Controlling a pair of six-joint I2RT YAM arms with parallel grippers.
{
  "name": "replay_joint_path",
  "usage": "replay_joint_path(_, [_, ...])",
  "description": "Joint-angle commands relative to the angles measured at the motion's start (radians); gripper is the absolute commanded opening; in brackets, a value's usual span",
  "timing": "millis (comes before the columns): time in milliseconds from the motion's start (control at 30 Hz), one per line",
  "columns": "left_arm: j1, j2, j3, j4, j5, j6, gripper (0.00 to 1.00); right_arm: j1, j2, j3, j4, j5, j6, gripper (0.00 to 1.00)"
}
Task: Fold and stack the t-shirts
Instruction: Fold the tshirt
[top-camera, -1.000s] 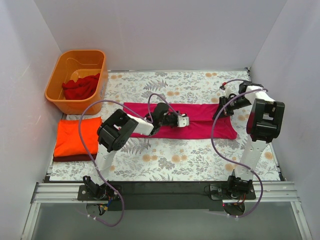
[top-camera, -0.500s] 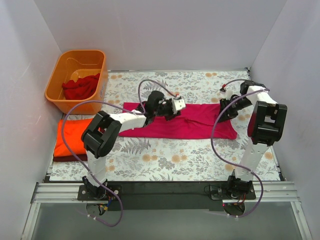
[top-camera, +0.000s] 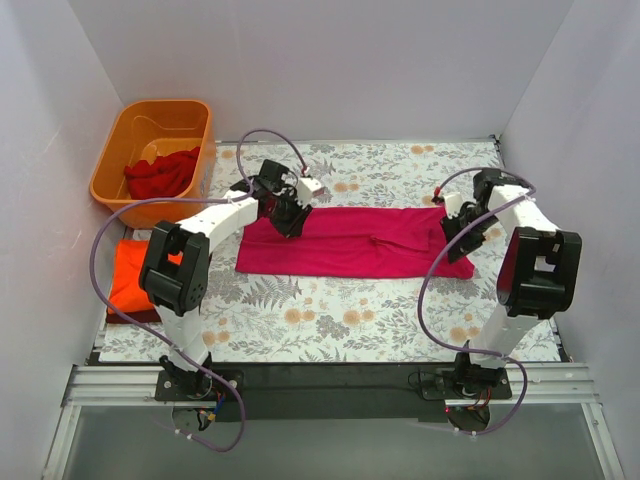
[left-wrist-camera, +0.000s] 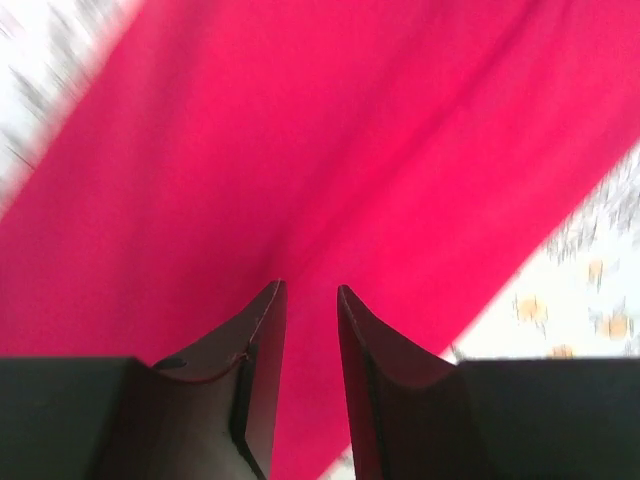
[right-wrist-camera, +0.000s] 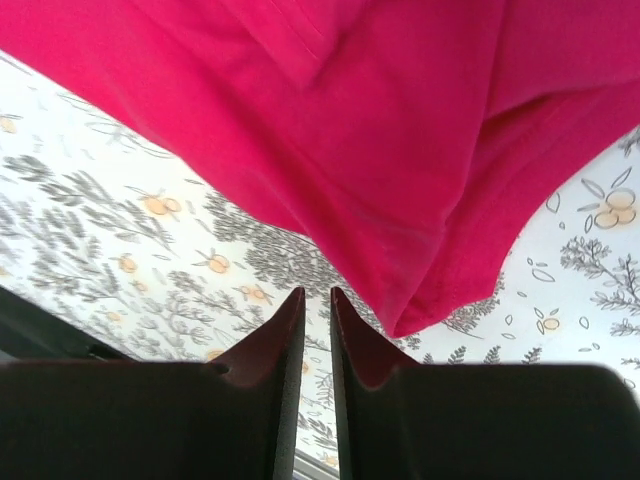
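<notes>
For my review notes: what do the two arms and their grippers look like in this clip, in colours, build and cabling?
Both arms are white links with chunky black joint housings, bolted on a black base rail. A thin purple cable loops loosely along each arm. The left gripper and right gripper each have two dark, tapering, pointed fingers, black in the overhead view. I can make out no markings.

Floral table (top-camera: 400, 320): pink tee (top-camera: 350, 245), orange tee (top-camera: 125, 280), prob. tub (top-camera: 155, 150).

Matt soft cloth magenta-pink t-shirt (top-camera: 355, 242), glossy plastic tub (top-camera: 112, 172)
</notes>
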Motion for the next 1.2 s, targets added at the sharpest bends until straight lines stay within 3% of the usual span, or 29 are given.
replay_joint_path(0, [-0.006,-0.078,-0.060,-0.191,-0.040,0.059,0.26,-0.002,-0.004,-0.049,0.063,0.133,-0.025,0.21])
replay_joint_path(367, [0.069,-0.111,-0.312,-0.076,-0.264,0.111,0.26,-0.004,0.146,-0.032,0.264,0.329,-0.037,0.16])
replay_joint_path(600, [0.078,-0.127,-0.418,-0.096,-0.246,0.151,0.25,-0.004,0.306,0.127,0.317,0.394,-0.065,0.15])
replay_joint_path(800, [0.041,-0.158,-0.391,-0.217,-0.062,0.105,0.27,0.013,0.447,0.346,0.321,0.381,-0.068,0.15])
replay_joint_path(967, [-0.036,-0.178,-0.265,-0.237,0.061,-0.050,0.29,0.013,0.528,0.534,0.321,0.392,-0.066,0.14])
replay_joint_path(1167, [-0.025,-0.146,-0.096,-0.220,-0.046,-0.093,0.28,0.007,0.462,0.643,0.343,0.319,-0.051,0.16])
